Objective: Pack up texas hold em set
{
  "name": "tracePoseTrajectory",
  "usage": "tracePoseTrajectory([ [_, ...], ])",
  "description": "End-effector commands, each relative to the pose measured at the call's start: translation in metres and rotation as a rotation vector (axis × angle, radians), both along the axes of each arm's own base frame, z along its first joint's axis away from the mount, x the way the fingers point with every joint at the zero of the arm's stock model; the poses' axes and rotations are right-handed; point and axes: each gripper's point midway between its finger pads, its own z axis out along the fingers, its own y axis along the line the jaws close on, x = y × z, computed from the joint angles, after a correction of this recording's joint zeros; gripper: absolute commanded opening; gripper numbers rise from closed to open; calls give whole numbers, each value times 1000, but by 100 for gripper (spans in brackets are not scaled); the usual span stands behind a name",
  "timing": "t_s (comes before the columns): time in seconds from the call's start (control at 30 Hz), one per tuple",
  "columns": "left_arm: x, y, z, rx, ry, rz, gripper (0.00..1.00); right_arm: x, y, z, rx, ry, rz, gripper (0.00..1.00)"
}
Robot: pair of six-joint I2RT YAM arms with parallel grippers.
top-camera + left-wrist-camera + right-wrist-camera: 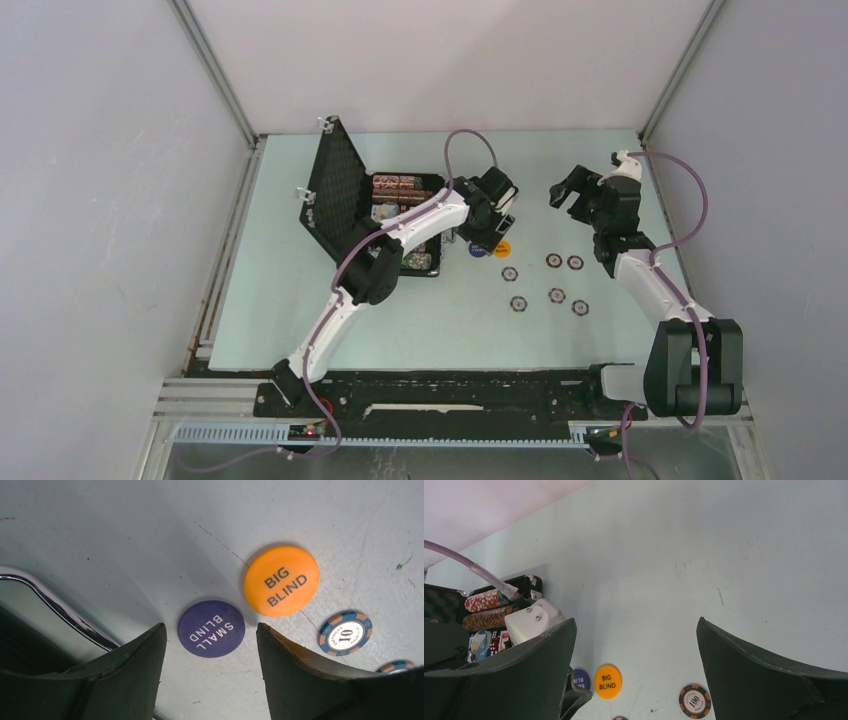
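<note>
Our left gripper (210, 629) straddles 1 purple button (211, 635), jaws apart; 1 orange button (281, 580) lies beside it. Centre right we count 6 loose chips (557, 295); 1 open case (340, 190) upper left; right gripper (636, 621) gapes empty.

Lab test cell, white enclosure walls (110, 180), aluminium frame (215, 75)
</note>
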Motion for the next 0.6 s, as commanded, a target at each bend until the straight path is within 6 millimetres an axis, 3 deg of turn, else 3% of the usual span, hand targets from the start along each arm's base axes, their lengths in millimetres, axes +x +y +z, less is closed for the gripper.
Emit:
tracePoseTrajectory([
  [0.0, 5, -10, 10, -27, -9, 16, 72, 5, -1, 6, 9, -29, -5, 99],
  [0.57, 0, -3, 3, 56, -10, 35, 69, 5, -1, 6, 14, -28, -7, 99],
])
